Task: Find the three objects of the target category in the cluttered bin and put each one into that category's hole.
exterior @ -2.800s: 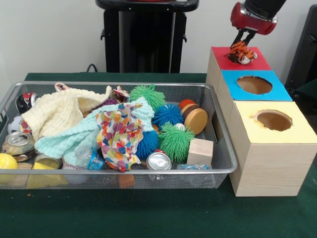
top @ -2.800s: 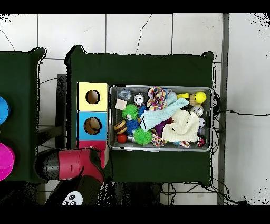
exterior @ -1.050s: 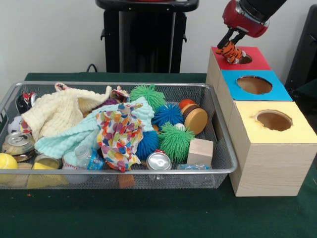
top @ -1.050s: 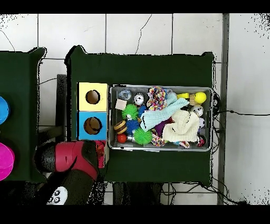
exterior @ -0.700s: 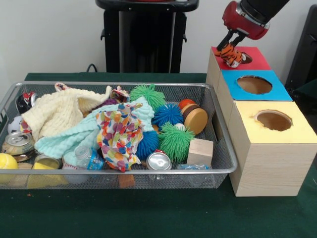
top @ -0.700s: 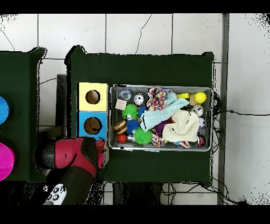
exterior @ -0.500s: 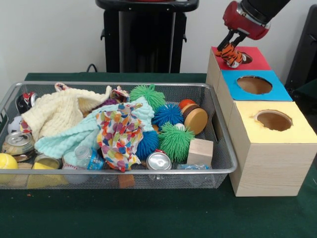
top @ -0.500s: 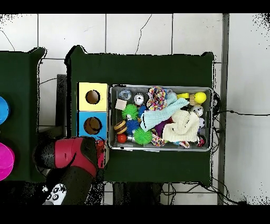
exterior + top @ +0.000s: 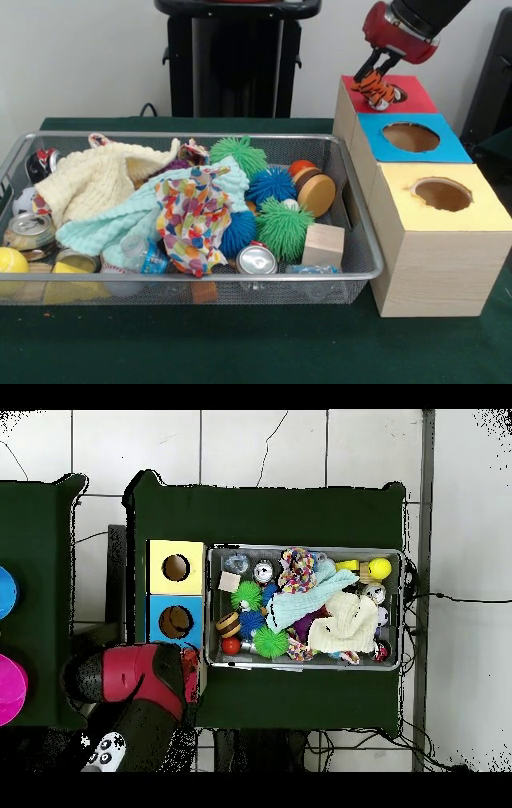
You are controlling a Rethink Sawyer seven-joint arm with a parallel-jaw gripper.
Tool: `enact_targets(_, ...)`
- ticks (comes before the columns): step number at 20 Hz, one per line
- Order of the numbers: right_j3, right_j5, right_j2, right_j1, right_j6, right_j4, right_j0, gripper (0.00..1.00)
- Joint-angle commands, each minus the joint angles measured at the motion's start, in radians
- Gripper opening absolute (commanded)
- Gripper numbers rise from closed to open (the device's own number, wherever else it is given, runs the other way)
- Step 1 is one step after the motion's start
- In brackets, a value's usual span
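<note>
A small orange-and-black striped tiger plush (image 9: 376,88) hangs in my gripper (image 9: 377,74), which is shut on it just above the left part of the red box top (image 9: 414,96). The red box's hole is mostly hidden behind the plush. In line toward the front stand the blue box with its hole (image 9: 410,137) and the yellow box with its hole (image 9: 441,194). Seen from overhead, the red arm housing (image 9: 140,679) covers the red box and hides the gripper; the blue box (image 9: 175,621) and yellow box (image 9: 176,567) show beside it.
The wire bin (image 9: 364,276) holds a cream knit cloth (image 9: 96,180), a mint towel (image 9: 120,224), a dotted cloth (image 9: 192,220), green (image 9: 284,226) and blue (image 9: 270,184) spiky balls, a wooden block (image 9: 324,244), a wooden disc (image 9: 316,194), cans (image 9: 258,260) and a yellow ball (image 9: 10,262).
The gripper, shut on the tiger plush throughout, moved left from the middle of the red box top, then edged slightly right and stays over its left part. The bin's contents are unchanged.
</note>
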Motion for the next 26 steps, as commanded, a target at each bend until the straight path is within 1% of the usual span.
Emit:
enact_targets(1, 0.008, 0.052, 0.118, -0.006, 0.190, 0.051, -0.023, 0.00)
enact_targets(7, 0.065, 0.059, 0.143, -0.039, 0.178, 0.081, -0.035, 0.00)
enact_targets(9, 0.071, 0.061, 0.141, -0.041, 0.181, 0.081, -0.032, 0.00)
enact_targets(15, 0.079, 0.076, 0.127, -0.038, 0.204, 0.081, -0.017, 0.00)
enact_targets(18, 0.062, 0.095, 0.108, -0.022, 0.223, 0.074, -0.005, 0.00)
enact_targets(21, 0.045, 0.142, 0.089, -0.006, 0.248, 0.069, 0.005, 0.00)
enact_targets(26, 0.064, 0.129, 0.111, -0.006, 0.248, 0.094, -0.010, 0.00)
